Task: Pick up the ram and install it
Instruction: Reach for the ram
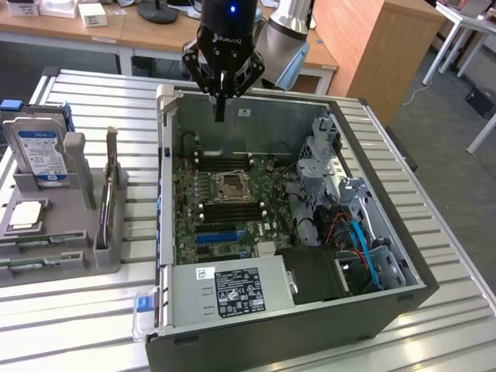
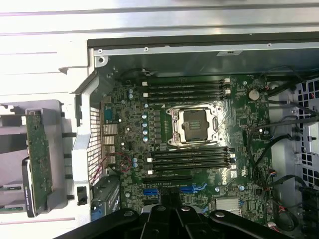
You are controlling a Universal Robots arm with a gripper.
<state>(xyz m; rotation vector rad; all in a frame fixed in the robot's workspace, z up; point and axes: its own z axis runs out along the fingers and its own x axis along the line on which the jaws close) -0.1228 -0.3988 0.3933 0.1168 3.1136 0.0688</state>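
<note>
pincer: my pincer (image 1: 221,108) is clenched shut with nothing in it. It hangs over the far wall of the open case (image 1: 271,345), fingertips pointing down just inside the rim.
ram: not picked up yet. It's the thin green stick (image 1: 39,262) lying flat at the near end of the grey tray (image 1: 74,217). The tray sits along the surface (image 1: 434,232) edge on the exterior view's left. A second stick just like it lies right beside it, so I can't swear which one is "the" one.
which way from me: off toward the exterior view's left and toward the surface's near edge, well apart. The case's side wall and most of the tray lie between us.
long axis: runs along the surface's near edge, roughly parallel to the black memory slots (image 1: 229,159) on the board.
tray neighbours: the hard drive (image 1: 39,151) stands at the far end, and the CPU chip (image 1: 23,215) is between it and the ram. An upright green card (image 1: 112,182) stands on the tray's case-side edge.
slots: in the wrist view both banks beside the CPU socket (image 2: 193,124) look empty.
arm: only the one, so nothing to choose.
progress: my guess is right at the start, nothing grabbed and nothing seated.
</note>
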